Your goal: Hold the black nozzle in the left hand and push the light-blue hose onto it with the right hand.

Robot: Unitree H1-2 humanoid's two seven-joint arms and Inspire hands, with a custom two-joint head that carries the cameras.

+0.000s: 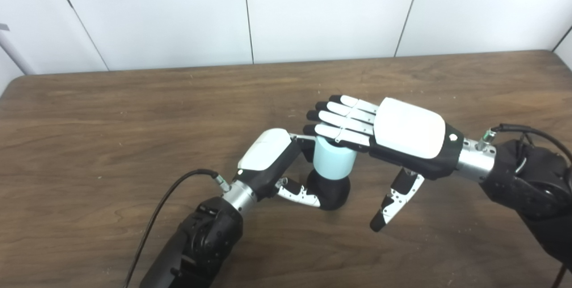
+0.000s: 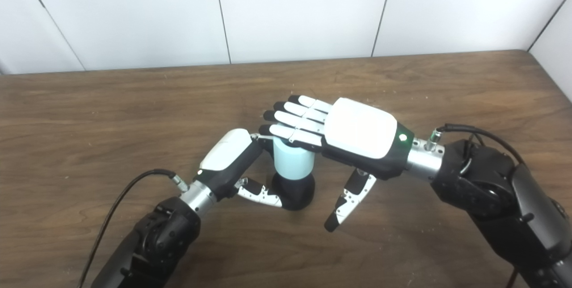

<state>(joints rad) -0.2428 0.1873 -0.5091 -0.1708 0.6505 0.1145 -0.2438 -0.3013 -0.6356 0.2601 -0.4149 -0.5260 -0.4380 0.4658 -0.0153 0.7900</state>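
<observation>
- Now I am seeing my left hand (image 1: 268, 158) clamping the black nozzle (image 1: 330, 189), standing upright on the table (image 1: 111, 123).
- My right hand (image 1: 393, 134) is lying flat, fingers (image 1: 339, 120) straight, pressing atop the light-blue hose (image 1: 334, 160) seated on the nozzle.

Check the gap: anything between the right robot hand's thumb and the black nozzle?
Nothing. Bare table shows between the right robot hand's down-pointing thumb and the black nozzle, clear in both eye views.

Left robot hand (image 1: 272, 158) curled in a grip; right robot hand (image 1: 402, 138) flat, fingers extended.
</observation>
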